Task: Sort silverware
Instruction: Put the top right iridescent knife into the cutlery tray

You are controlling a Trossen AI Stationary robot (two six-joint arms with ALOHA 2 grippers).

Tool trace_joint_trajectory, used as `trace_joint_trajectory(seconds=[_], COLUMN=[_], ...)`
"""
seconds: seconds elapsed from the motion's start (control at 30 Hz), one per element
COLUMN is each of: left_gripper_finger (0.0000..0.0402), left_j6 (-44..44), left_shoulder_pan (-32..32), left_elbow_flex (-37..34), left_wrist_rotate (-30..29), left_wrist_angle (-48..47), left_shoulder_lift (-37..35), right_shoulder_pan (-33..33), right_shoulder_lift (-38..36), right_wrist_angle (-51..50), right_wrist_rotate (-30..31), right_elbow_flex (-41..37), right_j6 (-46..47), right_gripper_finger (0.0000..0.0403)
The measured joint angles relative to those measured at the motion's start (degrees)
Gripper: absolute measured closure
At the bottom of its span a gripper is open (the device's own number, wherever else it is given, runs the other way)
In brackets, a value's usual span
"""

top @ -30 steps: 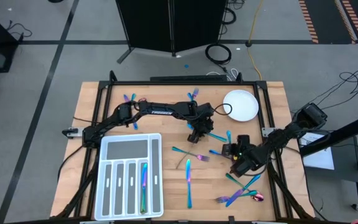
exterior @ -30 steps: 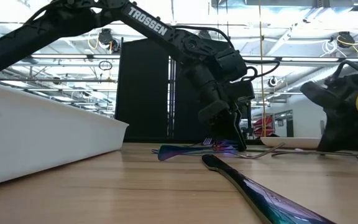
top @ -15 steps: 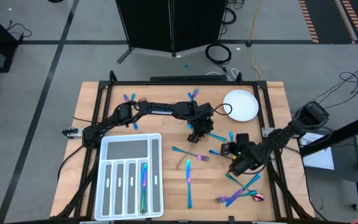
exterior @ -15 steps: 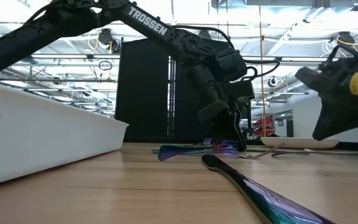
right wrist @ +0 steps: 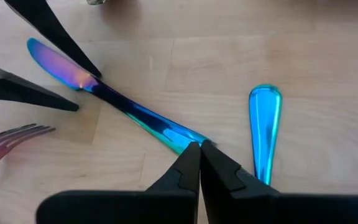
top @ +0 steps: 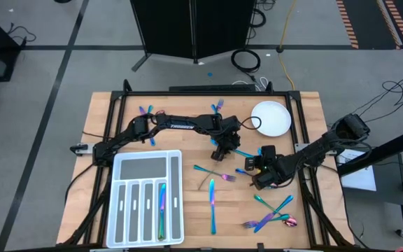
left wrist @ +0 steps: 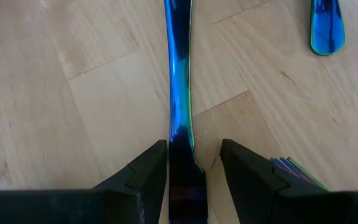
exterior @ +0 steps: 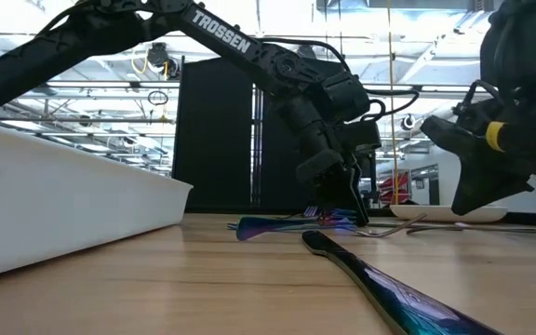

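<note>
Iridescent metal knife lying flat on the wooden table, both arms working over it.

Left end effector (left wrist: 192,163) straddles the knife (left wrist: 178,81) near one end, fingers (left wrist: 143,171) parted on either side with the blade running between them, not yet pinched. Right end effector (right wrist: 199,163) hovers just above the same knife (right wrist: 129,107) near its other end, clenched and holding nothing. A fork (right wrist: 5,142) and a spoon handle (right wrist: 265,127) lie close by; the white tray (top: 147,197) sits well apart, toward the left arm's side. Judging by its look, the knife is light, stiff, thin and slick, lying flush against the wood. Pinching across the narrow handle, edge to edge, seems safest; a loose grip may let it slide or pivot.
</note>
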Motion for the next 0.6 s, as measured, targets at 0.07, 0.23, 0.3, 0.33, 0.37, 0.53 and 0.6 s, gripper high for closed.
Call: trace_joint_trajectory(seconds=[0.07, 0.23, 0.3, 0.33, 0.37, 0.53, 0.6], left_gripper_finger=[0.0244, 0.0244, 0.0244, 0.0244, 0.0244, 0.0244, 0.0244], left_j6=[-0.01, 0.0, -0.01, 0.0, -0.01, 0.0, 0.0], left_shoulder_pan=[0.0, 0.0, 0.0, 0.0, 0.0, 0.0, 0.0], left_elbow_flex=[0.0, 0.0, 0.0, 0.0, 0.0, 0.0, 0.0], left_wrist_rotate=[0.0, -0.04, -0.04, -0.07, -0.07, -0.11, -0.11], left_wrist_angle=[0.01, 0.02, 0.01, 0.02, 0.02, 0.02, 0.02], left_shoulder_lift=[0.0, -0.02, -0.02, -0.02, -0.02, -0.02, -0.02], right_shoulder_pan=[0.0, 0.01, 0.02, 0.02, 0.04, 0.0, 0.0], right_shoulder_lift=[0.0, -0.04, -0.09, -0.11, -0.13, -0.16, -0.2], right_wrist_angle=[0.96, 8.89, 11.24, 11.87, 12.16, 12.17, 11.94], right_wrist_rotate=[0.0, 0.43, 1.15, 1.29, 1.33, -0.35, -0.84], right_elbow_flex=[-0.77, -5.02, -6.24, -6.67, -6.91, -6.96, -6.94], right_j6=[-0.02, -0.02, -0.01, -0.02, -0.02, -0.08, -0.08], right_gripper_finger=[0.0403, 0.0403, 0.0403, 0.0403, 0.0403, 0.0403, 0.0403])
